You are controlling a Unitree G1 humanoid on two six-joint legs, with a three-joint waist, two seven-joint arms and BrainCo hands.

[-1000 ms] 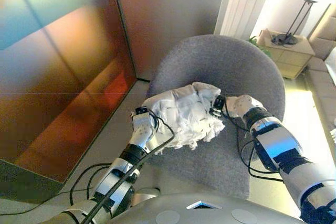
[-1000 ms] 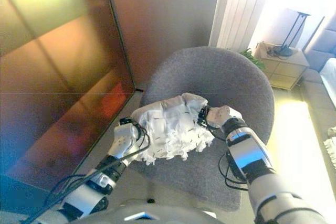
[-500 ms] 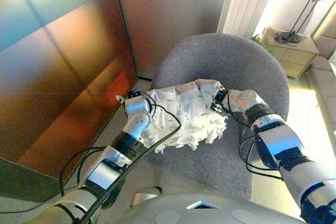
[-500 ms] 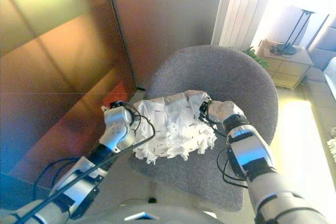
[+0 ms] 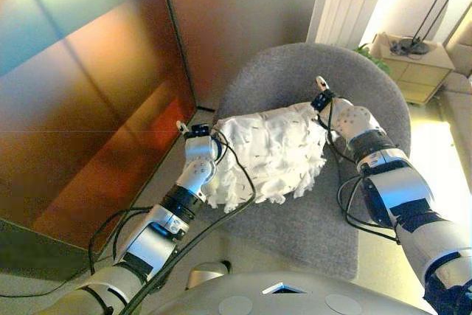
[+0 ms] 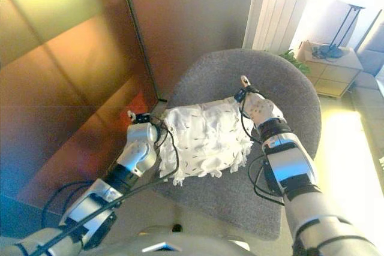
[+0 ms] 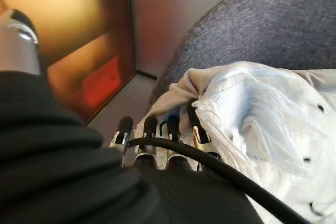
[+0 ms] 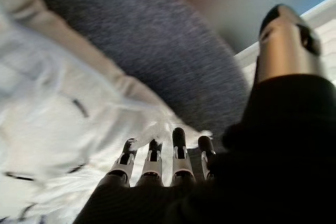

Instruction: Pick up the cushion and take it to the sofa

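Plainly, no writing can be read anywhere. On a grey chair [image 5: 310, 71] the white fringed cushion [image 5: 269, 153] sits between both open hands: left hand [image 5: 198, 154] at its 9 o'clock edge, right hand [image 5: 341, 116] at 2 o'clock. Wrist views show each hand's straight fingers [image 7: 149, 129] spread open at the cushion's edge, thumbs standing apart. A copper wall [image 5: 88, 94] runs at 10 o'clock; a side table [image 5: 413, 64] with lamp [image 5: 431, 1] stands at 2 o'clock.

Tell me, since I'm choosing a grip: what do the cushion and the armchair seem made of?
Cushion: soft white fabric, shaggy, with fringed edges and small dark flecks; likely woven or tufted textile. Armchair: grey upholstery, matte and felt-like, with a fine speckled weave.
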